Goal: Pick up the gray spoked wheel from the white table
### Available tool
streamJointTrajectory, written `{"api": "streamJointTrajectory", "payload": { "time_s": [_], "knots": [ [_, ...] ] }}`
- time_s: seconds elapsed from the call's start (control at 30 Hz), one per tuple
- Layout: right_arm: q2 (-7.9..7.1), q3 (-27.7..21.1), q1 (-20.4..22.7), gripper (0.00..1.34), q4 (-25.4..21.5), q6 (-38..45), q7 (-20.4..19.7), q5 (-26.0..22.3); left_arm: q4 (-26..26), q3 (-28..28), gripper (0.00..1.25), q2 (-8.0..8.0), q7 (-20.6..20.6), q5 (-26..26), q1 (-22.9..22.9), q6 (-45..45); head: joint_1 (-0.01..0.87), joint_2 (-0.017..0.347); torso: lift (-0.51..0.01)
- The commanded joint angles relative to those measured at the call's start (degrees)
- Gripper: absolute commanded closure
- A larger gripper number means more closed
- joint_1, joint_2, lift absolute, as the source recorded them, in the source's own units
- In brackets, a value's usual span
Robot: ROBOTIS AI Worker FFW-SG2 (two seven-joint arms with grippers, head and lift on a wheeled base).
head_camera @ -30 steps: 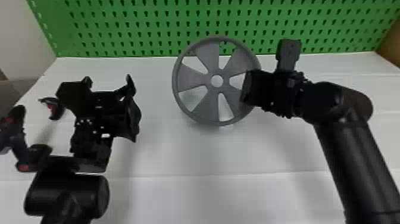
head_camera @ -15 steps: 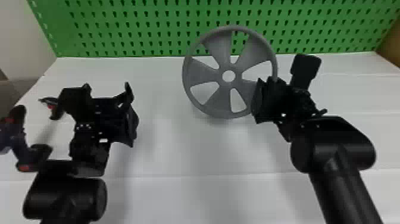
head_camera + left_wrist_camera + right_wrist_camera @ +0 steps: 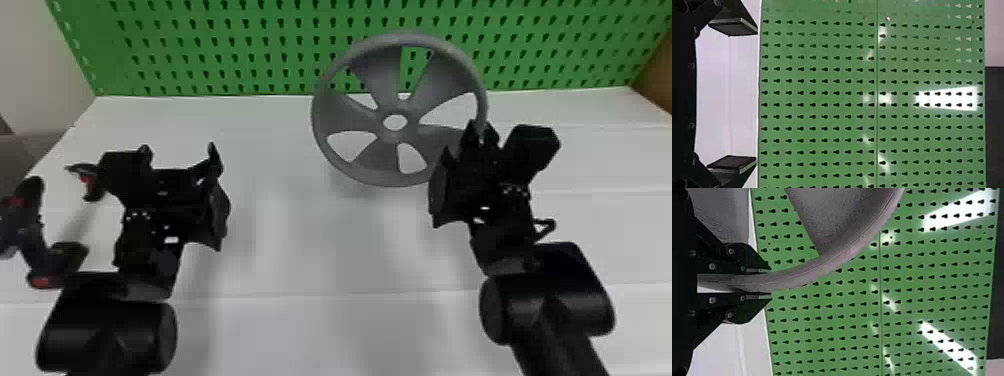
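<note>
Holding gray spoked wheel (image 3: 345, 117) by rim on its right side, pinched between both fingers of right claw (image 3: 770, 283), tilted, out in front of green pegboard (image 3: 260, 45). Looks lifted off white counter (image 3: 310, 240), judging by soft shadow underneath, so pick likely near done. Left claw (image 3: 178, 150) spread and empty, parked in front of pegboard's left part. Could swivel or sag in right claw, with most of weight hanging off one side of narrow curved rim. Could slip out along same curve if jerked or lifted fast, then drop to counter in front of pegboard. Could also knock pegboard if pushed forward or swung; can't tell real gap from here. Per right wrist view: rim seated right between fingers, one on each face, a grip mostly lost in head view behind black claw body. Per head view: whole wheel, center hole included, plus tilt and shadow, versus just a cropped arc and some spoke in right wrist view. Per left wrist view: wide space between fingers, pegboard beyond.
</note>
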Motion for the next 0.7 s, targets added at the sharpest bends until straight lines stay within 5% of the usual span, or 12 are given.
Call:
{"api": "streamJointTrajectory", "payload": {
  "time_s": [0.0,0.67],
  "knots": [
    [0.16,0.1,1.6,1.21,1.2,-4.0,0.0,0.2,0.4,0.0,0.13,0.00,-0.1,-0.7,0.0,0.1,0.770,0.055,-0.105],
    [-0.36,0.1,2.8,1.21,1.4,-6.4,0.0,2.4,0.5,-0.8,0.13,-0.09,0.0,-1.2,-0.3,1.5,0.770,0.055,-0.105]
  ]
}}
